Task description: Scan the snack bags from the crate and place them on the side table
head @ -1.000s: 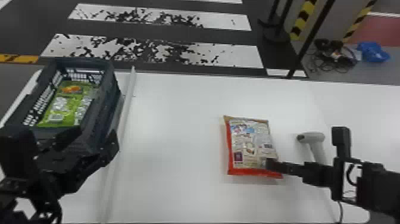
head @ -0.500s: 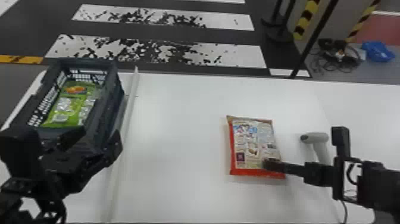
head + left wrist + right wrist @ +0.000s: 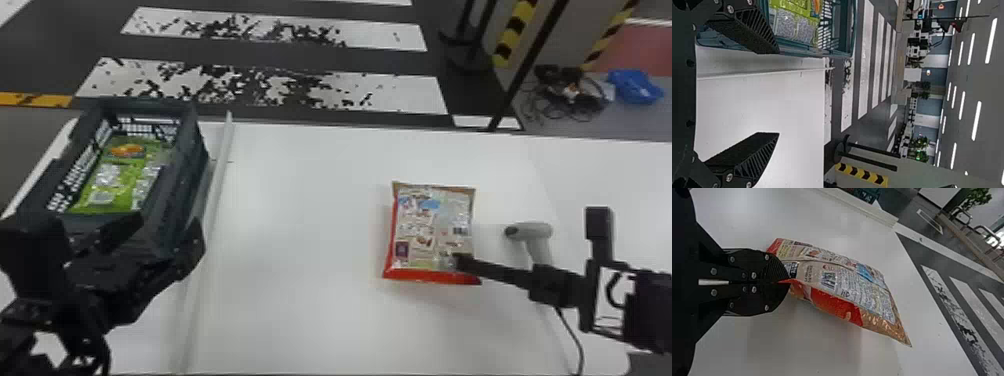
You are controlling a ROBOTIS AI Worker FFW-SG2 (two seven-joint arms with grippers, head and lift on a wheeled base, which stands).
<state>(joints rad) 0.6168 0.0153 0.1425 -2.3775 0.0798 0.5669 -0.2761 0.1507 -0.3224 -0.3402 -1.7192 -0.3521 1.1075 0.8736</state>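
Observation:
My right gripper (image 3: 462, 263) is at the near right corner of a red and beige snack bag (image 3: 432, 230), over the white table's right part. In the right wrist view, my right gripper (image 3: 783, 282) is shut on the edge of the snack bag (image 3: 848, 290). My left gripper (image 3: 167, 230) is by the near end of the dark crate (image 3: 182, 165). The left wrist view shows my left gripper (image 3: 777, 94) with fingers wide apart and nothing between them. Green snack bags (image 3: 117, 175) lie in the crate; they also appear in the left wrist view.
A white scanner (image 3: 532, 232) stands right of the snack bag, its cable trailing to the table's near edge. A raised white strip (image 3: 215, 200) runs along the table (image 3: 310, 210) beside the crate. Black posts and a blue bundle (image 3: 635, 86) are beyond the table.
The head view has shifted slightly, moving the table and crate a little rightward in it. My right gripper keeps its place at the snack bag's corner.

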